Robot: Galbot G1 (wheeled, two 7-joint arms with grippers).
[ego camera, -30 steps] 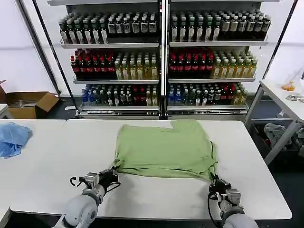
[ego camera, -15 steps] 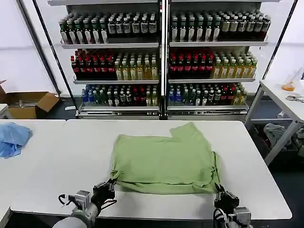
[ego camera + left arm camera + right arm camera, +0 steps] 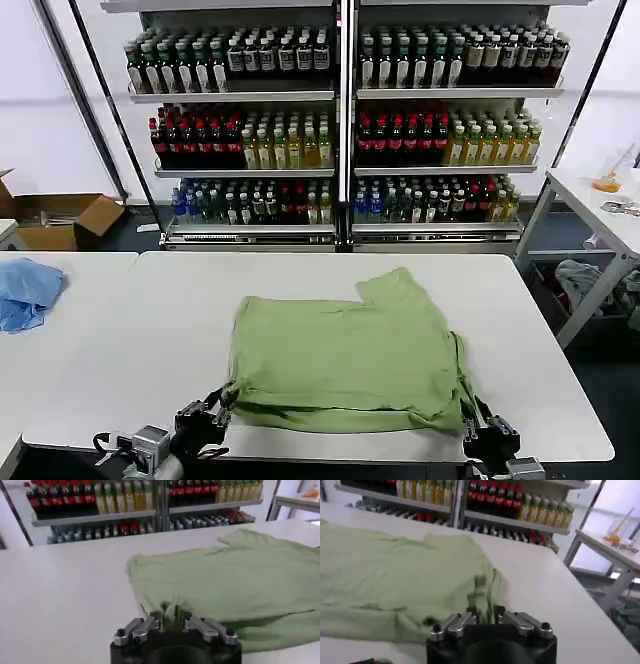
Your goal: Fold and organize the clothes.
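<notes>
The green polo shirt (image 3: 345,355) lies flat mid-bench (image 3: 120,340), its near hem at the front edge; left hand (image 3: 212,413) and right hand (image 3: 478,428) each pinch a hem corner, bare bench either side

The place looked like a shop mock-up inside a lab or test room. Across the top of the frame stood metal shelves (image 3: 340,130) packed with rows of bottled drinks (image 3: 245,140). White benches (image 3: 120,330) filled the foreground, an open cardboard box (image 3: 60,218) sat at the left, and plain white walls ran behind.
</notes>
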